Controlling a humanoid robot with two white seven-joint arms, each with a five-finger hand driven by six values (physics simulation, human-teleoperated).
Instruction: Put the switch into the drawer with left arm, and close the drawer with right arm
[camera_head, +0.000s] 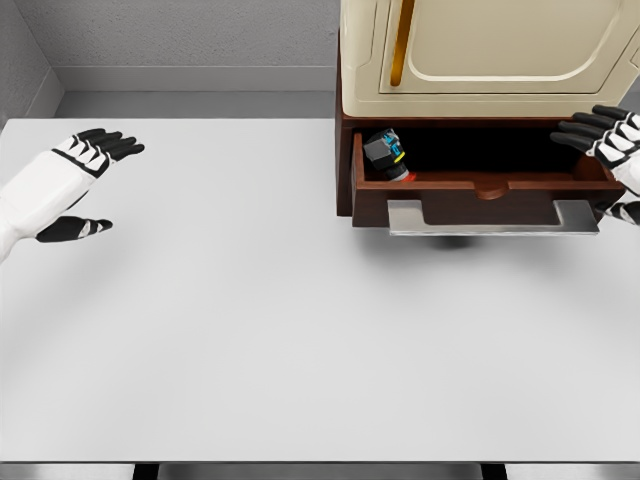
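White table fills the view; the switch already lies in the open drawer. Left hand is released and empty. Right hand, fingers spread, has closing left to do.

A broad white desk fills most of the view, its near edge running along the bottom and its far edge meeting a grey wall. At its far right stands a cabinet with a cream upper part and a dark brown base. From that base an open drawer juts out toward the near side, just above the desk top, with a flat grey handle on its front casting a small shadow on the white surface.
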